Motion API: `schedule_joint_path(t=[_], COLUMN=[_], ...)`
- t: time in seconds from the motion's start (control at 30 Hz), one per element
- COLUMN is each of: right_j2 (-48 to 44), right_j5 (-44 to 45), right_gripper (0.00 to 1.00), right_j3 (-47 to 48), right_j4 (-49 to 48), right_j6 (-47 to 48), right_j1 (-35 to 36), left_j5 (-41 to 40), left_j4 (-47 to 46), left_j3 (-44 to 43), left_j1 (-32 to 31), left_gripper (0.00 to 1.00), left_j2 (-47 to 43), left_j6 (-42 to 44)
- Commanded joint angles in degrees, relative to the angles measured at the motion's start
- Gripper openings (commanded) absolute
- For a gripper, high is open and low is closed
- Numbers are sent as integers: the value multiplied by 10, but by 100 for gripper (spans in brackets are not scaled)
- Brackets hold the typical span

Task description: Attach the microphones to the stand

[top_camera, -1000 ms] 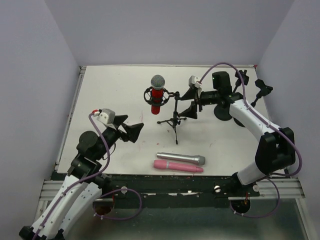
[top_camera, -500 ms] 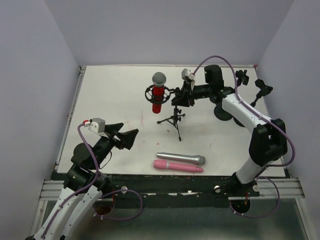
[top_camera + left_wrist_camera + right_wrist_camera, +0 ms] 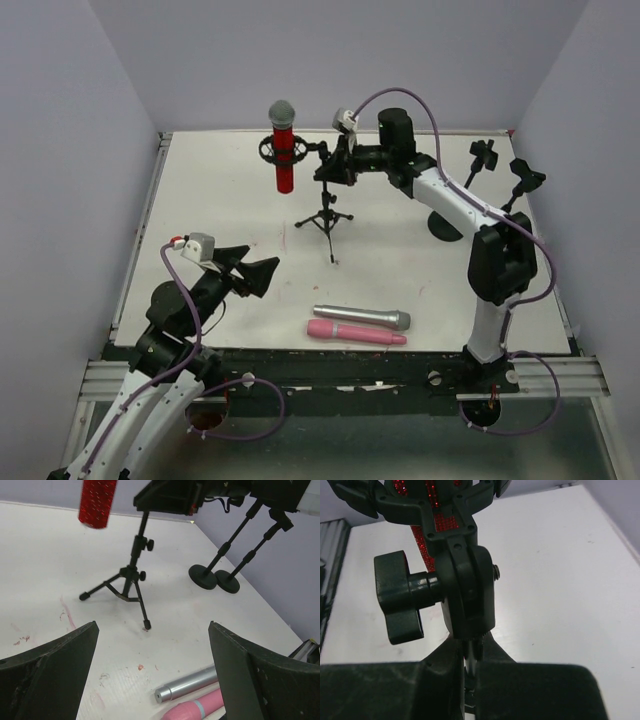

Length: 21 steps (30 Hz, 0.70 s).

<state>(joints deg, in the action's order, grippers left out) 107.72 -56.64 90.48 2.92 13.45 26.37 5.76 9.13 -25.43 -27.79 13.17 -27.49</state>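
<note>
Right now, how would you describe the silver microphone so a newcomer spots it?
On the white table, go to the middle of the near edge, where two microphones lie side by side. The silver-grey microphone is the farther one from that edge, metallic where the pink microphone beside it is pink; the red microphone is up in the stand.

On the white desk (image 3: pixel 220 200), the black tripod stand (image 3: pixel 326 213) is mid-far, with the glittery red microphone (image 3: pixel 284 150) in its clip, up to its left. Near the front edge lie the silver-grey microphone (image 3: pixel 362 317) and, just nearer, the pink microphone (image 3: pixel 356 333), side by side. Two black round-based stands (image 3: pixel 205 575) are far right.
</note>
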Motion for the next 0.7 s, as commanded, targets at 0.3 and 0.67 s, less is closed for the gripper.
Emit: schedule_joint_path(t=[0.3,0.67], right_j2=[141,98], right_j5=[333,293], right_gripper=[1,13], right_j3=[185,84], right_j4=[-122,-133], right_j6=[-133,-113], right_j1=[89,91], left_j5=[7,9], left_j4=[-20,-34], left_j3=[2,12], left_j1=[4,3], left_gripper=[99,99], left_j2=[25,32], left_j6=[-2,2])
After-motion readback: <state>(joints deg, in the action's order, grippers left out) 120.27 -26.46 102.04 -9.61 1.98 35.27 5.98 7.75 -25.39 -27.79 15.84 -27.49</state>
